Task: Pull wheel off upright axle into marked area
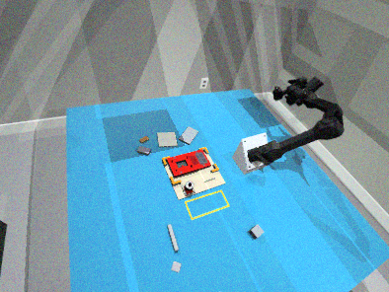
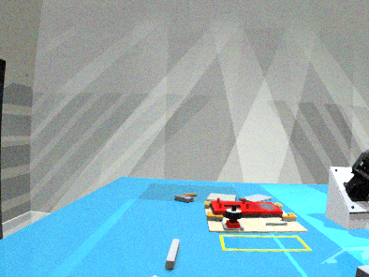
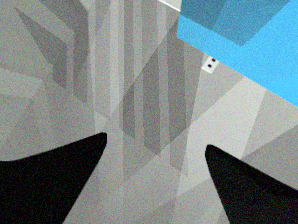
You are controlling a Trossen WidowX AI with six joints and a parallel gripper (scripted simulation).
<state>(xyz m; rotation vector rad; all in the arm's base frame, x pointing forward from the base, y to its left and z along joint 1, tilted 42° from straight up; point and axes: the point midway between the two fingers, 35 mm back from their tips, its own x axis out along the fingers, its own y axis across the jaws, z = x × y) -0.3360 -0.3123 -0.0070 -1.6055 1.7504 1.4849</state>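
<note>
A workshop or lab, by the look of it: a robot arm point(image 1: 323, 129) point(image 2: 360, 180) mounted at a blue tabletop point(image 1: 99, 217) point(image 2: 117, 243) with a yellow marked outline point(image 1: 190, 210) point(image 2: 264, 250).

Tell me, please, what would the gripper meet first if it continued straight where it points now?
Probably the grey wall: only this surface shows between the open gripper's fingertips. The blue table lies off to one side. How far the wall is, I cannot tell.

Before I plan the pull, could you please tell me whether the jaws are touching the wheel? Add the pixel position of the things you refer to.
Apart: the top view shows the jaws point(image 1: 282, 93) beyond the table's far edge, well away from the wheel point(image 1: 187, 185) point(image 2: 233, 213).
</note>
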